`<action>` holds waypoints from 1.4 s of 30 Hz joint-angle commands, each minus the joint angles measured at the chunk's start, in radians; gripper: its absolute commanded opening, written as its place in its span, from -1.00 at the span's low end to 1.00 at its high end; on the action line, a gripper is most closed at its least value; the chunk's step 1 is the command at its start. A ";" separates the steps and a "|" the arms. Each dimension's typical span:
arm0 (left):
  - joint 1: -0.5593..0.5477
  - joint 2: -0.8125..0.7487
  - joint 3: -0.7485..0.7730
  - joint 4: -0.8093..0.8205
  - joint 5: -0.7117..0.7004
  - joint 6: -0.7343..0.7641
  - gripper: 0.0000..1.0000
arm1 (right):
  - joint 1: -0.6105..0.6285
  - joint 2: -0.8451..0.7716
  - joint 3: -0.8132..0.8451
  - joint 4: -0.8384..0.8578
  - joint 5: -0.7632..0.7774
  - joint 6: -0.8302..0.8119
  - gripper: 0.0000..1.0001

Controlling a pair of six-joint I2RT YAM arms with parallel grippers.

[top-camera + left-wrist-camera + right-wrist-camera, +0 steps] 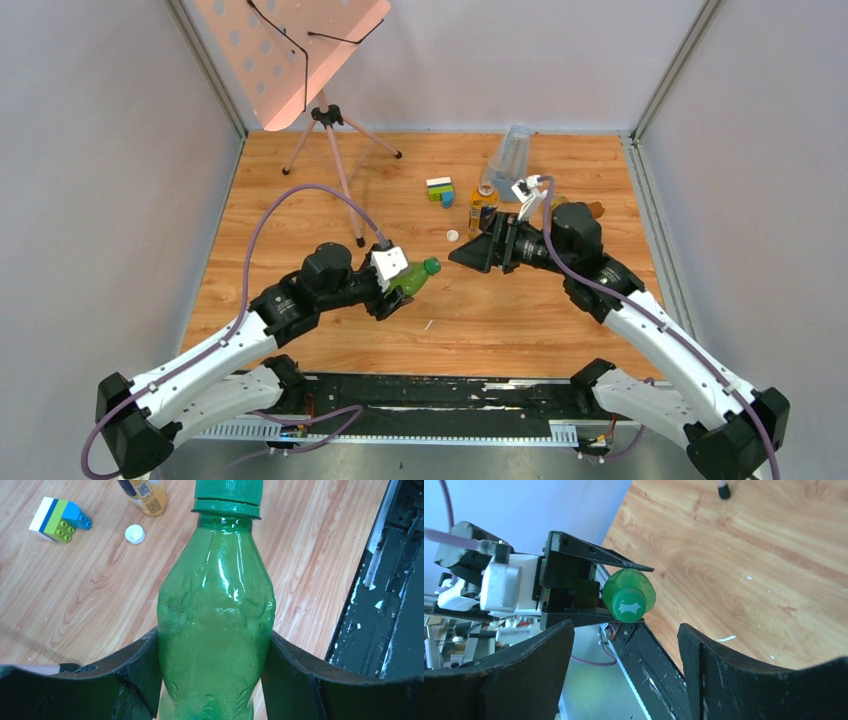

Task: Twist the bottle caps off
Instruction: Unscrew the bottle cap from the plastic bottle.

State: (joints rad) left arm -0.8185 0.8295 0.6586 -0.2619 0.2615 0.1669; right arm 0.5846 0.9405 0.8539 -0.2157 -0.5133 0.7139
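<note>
My left gripper (402, 288) is shut on the body of the green bottle (215, 615), holding it tilted above the table with its green cap (228, 492) on and pointing right. My right gripper (626, 655) stands open, facing the green cap (629, 605) end-on, a short way off, with nothing between its fingers. In the top view the right gripper (468, 250) sits just right of the green cap (432, 265). A loose white cap (453, 236) lies on the wood. An amber bottle with a yellow label (483, 208) stands behind it, without a cap.
Multicoloured toy bricks (440, 190) and a tall clear bluish container (512, 155) stand at the back. A tripod stand (335, 160) with a pink perforated board occupies the back left. The black base rail (440, 395) runs along the near edge.
</note>
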 commanded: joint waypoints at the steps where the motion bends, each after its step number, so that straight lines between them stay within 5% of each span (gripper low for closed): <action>1: -0.008 0.053 0.035 0.040 0.018 0.072 -1.00 | -0.004 0.109 0.046 0.012 -0.112 0.030 0.51; 20: -0.011 0.097 0.052 0.064 0.061 0.095 -1.00 | -0.005 0.256 0.022 0.095 -0.243 0.030 -0.11; 27: -0.011 0.093 0.042 0.075 0.079 0.084 -1.00 | -0.004 0.253 0.014 0.101 -0.265 -0.016 -0.99; 35: -0.011 0.099 0.066 0.051 0.087 0.036 -1.00 | 0.017 0.205 -0.042 0.194 -0.317 -0.275 -1.00; 42: -0.009 0.111 0.091 0.020 0.268 0.002 -1.00 | 0.023 0.127 -0.109 0.343 -0.319 -0.463 -1.00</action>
State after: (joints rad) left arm -0.8242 0.9390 0.6899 -0.2607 0.3691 0.2214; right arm 0.5983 1.1042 0.7506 -0.0177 -0.8024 0.4637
